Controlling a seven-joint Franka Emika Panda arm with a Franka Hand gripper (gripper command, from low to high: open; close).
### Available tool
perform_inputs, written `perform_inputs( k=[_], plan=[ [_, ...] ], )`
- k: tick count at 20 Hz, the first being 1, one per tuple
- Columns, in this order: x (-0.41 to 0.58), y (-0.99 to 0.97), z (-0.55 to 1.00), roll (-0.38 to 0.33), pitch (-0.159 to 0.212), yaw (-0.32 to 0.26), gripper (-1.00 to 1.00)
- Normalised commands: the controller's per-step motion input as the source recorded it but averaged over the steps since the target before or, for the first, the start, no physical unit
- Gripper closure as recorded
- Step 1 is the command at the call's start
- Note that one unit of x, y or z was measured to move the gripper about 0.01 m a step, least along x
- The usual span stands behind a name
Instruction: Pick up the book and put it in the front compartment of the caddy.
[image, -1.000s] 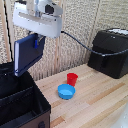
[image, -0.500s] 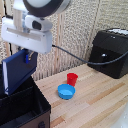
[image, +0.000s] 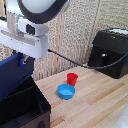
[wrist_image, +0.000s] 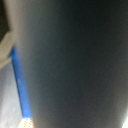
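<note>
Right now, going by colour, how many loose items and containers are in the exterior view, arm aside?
Blue: 2, the book and the bowl.
Red: 1, the cup.
Black: 2, the caddy and the appliance.
Total: 5.

One book (image: 12, 75), one caddy (image: 22, 107), one red cup (image: 72, 78), one blue bowl (image: 66, 91), one black appliance (image: 111, 50).

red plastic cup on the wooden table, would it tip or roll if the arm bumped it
The small red plastic cup looks light, so a bump would probably slide or tip it. Once on its side its round, tapered body would likely roll, perhaps against the shallow blue bowl beside it.
</note>
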Motion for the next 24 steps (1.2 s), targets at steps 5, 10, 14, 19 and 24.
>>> perform_inputs(
  k=[5,10,14,19,24],
  plan=[
    [-0.238,0.49,0.06,0.0,0.093,-0.117,1.0],
    [-0.27,0.52,-0.02,-0.001,0.153,-0.09,1.0],
    [-0.08,0.47,-0.09,-0.005,0.092,-0.198,1.0],
    [0.159,0.0,-0.08,0.0,0.0,-0.367,1.0],
    [0.178,-0.04,-0.06,0.0,0.004,-0.272,1.0]
  ],
)
